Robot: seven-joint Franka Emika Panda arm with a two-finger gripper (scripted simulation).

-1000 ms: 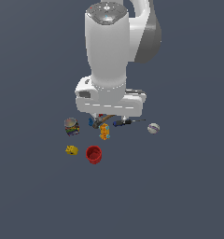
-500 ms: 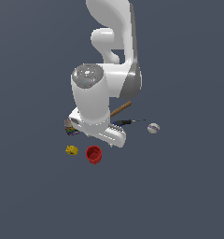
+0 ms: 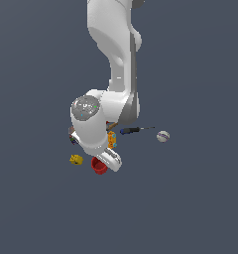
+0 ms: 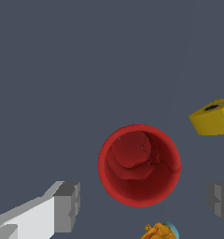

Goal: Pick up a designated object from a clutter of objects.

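The designated object, a small bright red cup [image 4: 139, 164], stands upright and hollow on the grey floor; the exterior view shows it [image 3: 98, 167] partly hidden under the white arm's hand. My gripper [image 4: 144, 205] is open, one grey finger [image 4: 67, 207] on one side of the cup and the other finger [image 4: 221, 200] on the opposite side, neither touching it. The exterior view hides the fingers behind the wrist [image 3: 110, 158]. Of the clutter of objects, a yellow lump [image 4: 214, 116] and an orange-blue toy [image 4: 159, 230] lie close to the cup.
The exterior view shows the yellow lump [image 3: 76, 159] to the left of the cup, the orange-blue toy [image 3: 112, 139] behind it, a blue-handled screwdriver [image 3: 133, 130], a white ball [image 3: 162, 136] to the right, and a labelled can [image 3: 72, 137] mostly hidden by the arm.
The arm has swung down and forward toward the red cup; its wrist now hangs low right over the cup and hides more of the clutter. No object has moved.
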